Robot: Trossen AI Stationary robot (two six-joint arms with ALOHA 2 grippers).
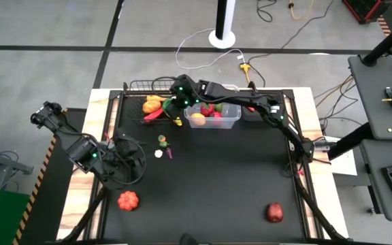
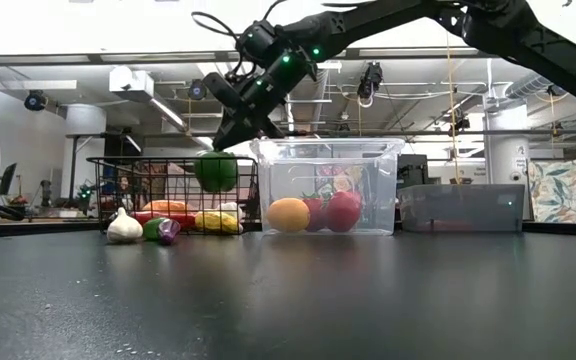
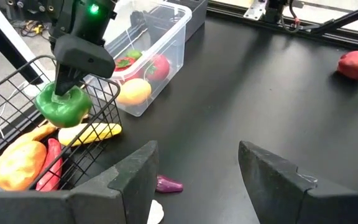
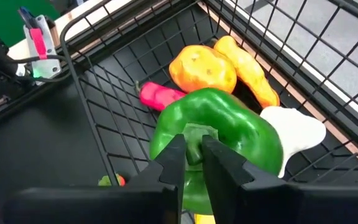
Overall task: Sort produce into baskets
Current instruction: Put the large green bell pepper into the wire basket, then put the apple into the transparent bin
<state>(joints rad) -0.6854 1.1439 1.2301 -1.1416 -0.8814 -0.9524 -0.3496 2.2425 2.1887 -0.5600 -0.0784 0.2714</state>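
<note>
I've got the right gripper (image 4: 193,163) w/ jaws clamped on the green pepper (image 4: 219,140) stem, hanging over the wire basket (image 3: 17,102) rim. Thin grip, so it could twist out & drop outside onto the desk. Left gripper (image 3: 194,171) waits nearby, jaws apart

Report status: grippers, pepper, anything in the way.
Right gripper shut on green pepper, above wire basket. Left gripper open, idle. Nothing in the way.
</note>
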